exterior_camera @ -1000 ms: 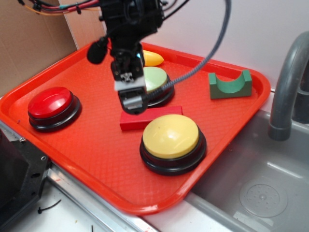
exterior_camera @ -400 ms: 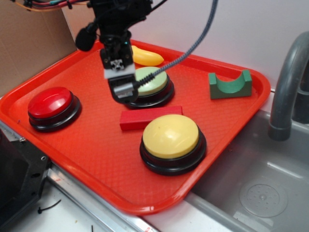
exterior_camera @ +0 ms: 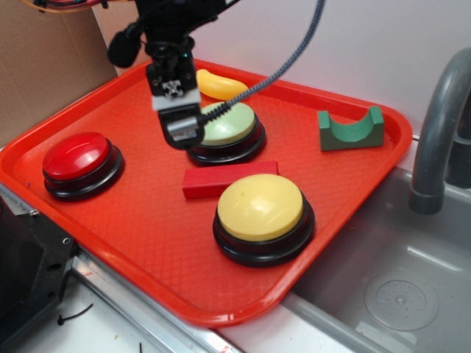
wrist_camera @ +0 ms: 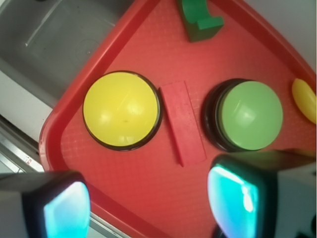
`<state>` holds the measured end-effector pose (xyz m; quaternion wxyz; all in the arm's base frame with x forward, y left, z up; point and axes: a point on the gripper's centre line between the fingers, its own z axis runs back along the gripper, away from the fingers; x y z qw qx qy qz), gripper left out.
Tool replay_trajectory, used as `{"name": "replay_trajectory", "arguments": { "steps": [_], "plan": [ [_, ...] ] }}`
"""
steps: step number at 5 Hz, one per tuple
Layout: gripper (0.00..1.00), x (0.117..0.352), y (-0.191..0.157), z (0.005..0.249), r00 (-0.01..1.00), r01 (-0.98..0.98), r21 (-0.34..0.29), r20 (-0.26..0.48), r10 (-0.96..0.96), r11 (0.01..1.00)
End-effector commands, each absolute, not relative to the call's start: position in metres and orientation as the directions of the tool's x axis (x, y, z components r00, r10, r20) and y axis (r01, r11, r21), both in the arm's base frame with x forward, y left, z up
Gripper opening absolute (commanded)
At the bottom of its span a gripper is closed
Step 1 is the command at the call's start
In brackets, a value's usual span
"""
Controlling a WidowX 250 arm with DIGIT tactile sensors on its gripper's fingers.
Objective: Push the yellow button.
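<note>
The yellow button [exterior_camera: 260,207], a big pale-yellow dome on a black base, sits at the near right of the red tray [exterior_camera: 147,220]. In the wrist view the yellow button [wrist_camera: 121,110] lies upper left, well ahead of the fingers. My gripper [exterior_camera: 182,131] hangs above the tray beside the left edge of the pale-green button [exterior_camera: 229,123], clear of the yellow one. It is open: in the wrist view the gripper [wrist_camera: 148,208] shows its two cyan pads [wrist_camera: 67,213] far apart with only tray between them.
A red flat block [exterior_camera: 230,179] lies between the green and yellow buttons. A red button [exterior_camera: 76,156] sits at the tray's left, a green arch block [exterior_camera: 351,129] at back right, a yellow banana piece [exterior_camera: 219,86] behind. A sink [exterior_camera: 397,287] and faucet [exterior_camera: 438,125] lie right.
The gripper has moved up and to the back left, from over the red block to beside the green button, farther from the yellow button. The objects have not moved.
</note>
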<state>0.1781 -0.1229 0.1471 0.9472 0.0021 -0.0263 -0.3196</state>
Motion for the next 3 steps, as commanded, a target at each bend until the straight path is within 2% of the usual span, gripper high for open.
{"name": "replay_trajectory", "arguments": {
  "steps": [1,3],
  "plan": [
    [1.0,0.1713,-0.1295,0.1674,0.794,0.598,0.024,0.119,-0.596,0.801],
    [1.0,0.1664,-0.1267,0.1748,0.763,0.63,0.021,0.168,-0.624,0.776]
  ]
}}
